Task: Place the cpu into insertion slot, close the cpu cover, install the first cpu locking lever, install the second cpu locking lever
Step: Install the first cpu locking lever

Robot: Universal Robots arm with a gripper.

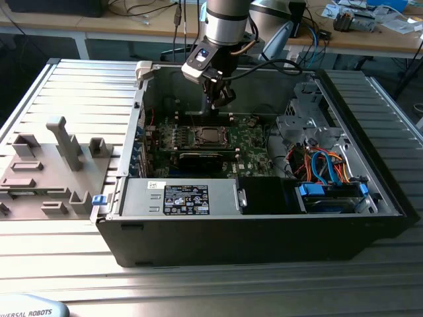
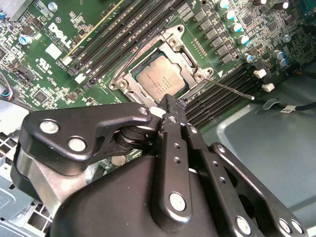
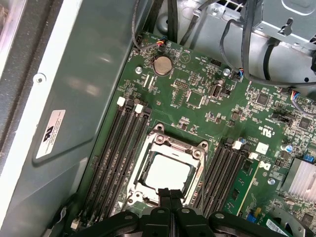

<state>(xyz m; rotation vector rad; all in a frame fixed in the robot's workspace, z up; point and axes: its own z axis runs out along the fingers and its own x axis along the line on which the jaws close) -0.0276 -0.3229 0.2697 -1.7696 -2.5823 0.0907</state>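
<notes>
Above the cpu (image 2: 160, 79), hand (image 2: 169, 102) closed, empty.

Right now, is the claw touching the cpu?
Apart. In the exterior view the claw hangs above the motherboard, with open space between its tips and the cpu below.

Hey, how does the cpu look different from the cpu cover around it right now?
The cpu is a solid square plate; the cpu cover is a frame with an open middle. The cpu sits in the centre, while the cpu cover runs around its edges. The cpu's top is plain and smooth; the cpu cover's outline is notched. Both are silver-grey metal and lie flat on the green board.
</notes>
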